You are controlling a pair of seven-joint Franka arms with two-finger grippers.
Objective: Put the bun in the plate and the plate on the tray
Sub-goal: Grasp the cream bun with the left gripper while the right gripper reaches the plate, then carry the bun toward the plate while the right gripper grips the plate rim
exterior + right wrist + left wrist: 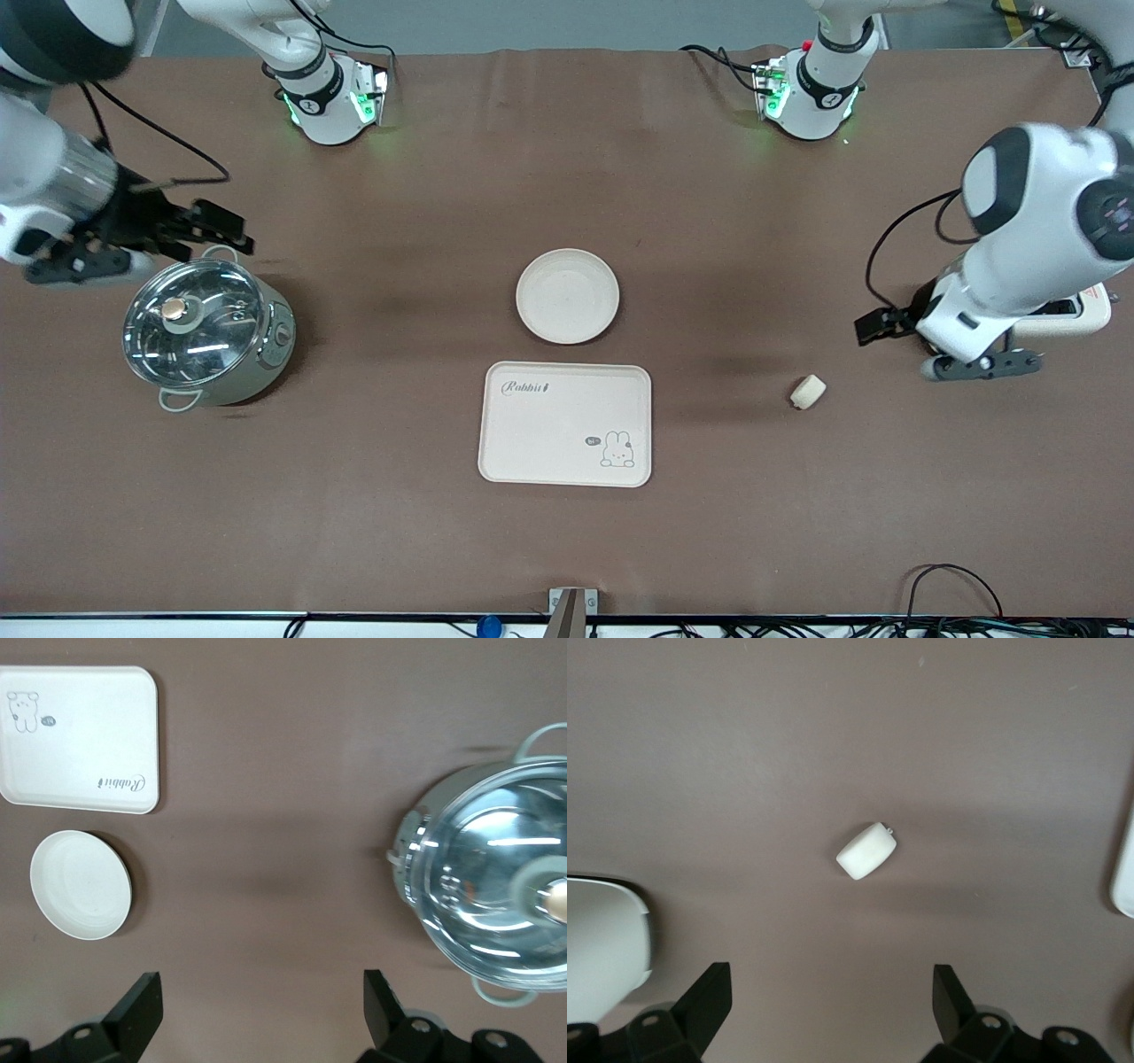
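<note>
Bun, plate and tray lie separately on the bench; we see both grippers open and holding nothing.

We find the bun (808, 392) lying on its side on the bare bench (354, 532) toward the left arm's end, well apart from the tray (565, 424) and the plate (568, 295). The plate sits just beside the tray, farther from the front camera and not touching it (the tray's rabbit drawing faces up). The left gripper (921, 347) hovers above the bench near the bun, fingers (709, 1001) spread wide with nothing between them. The right gripper (190, 232) hangs over the rim of a lidded pot (208, 332) at the right arm's end, its fingers (140, 1010) likewise wide apart and empty.
</note>
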